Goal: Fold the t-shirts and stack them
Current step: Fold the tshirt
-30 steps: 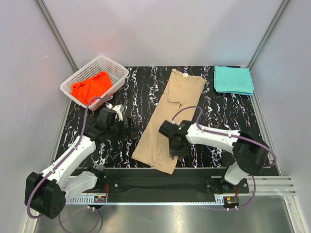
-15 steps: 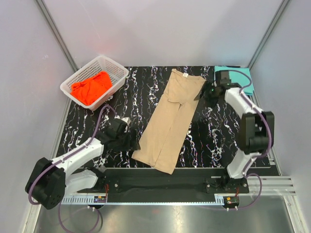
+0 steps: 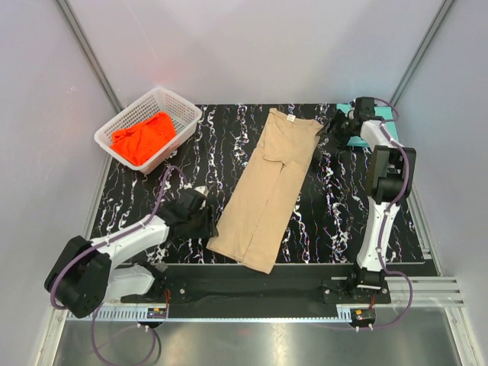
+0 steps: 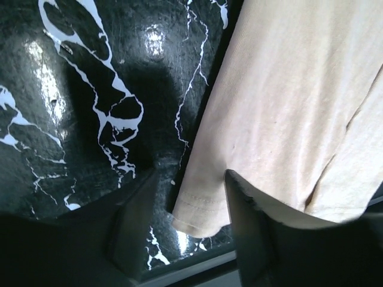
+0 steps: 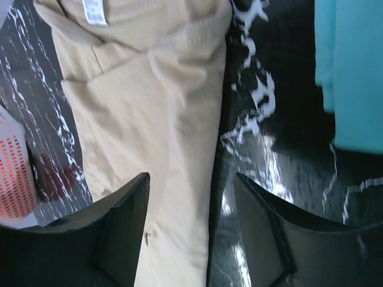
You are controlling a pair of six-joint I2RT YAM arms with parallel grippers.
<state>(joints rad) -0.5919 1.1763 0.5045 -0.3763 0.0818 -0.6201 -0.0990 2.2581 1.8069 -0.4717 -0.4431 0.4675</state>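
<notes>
My left gripper [image 4: 187, 182] straddles the tan t-shirt [image 4: 287, 107] hem corner unclenched, right gripper [image 5: 191, 179] likewise empty near collar; pinch all layers deep.

Black marbled table [image 3: 335, 198], tan t-shirt [image 3: 267, 183], teal t-shirt [image 5: 353, 72], basket [image 3: 178, 101]

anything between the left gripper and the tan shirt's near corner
Nothing visible. The left gripper has its jaws open on either side of the tan t-shirt at its hem corner, with only bare marbled tabletop beside it.
</notes>
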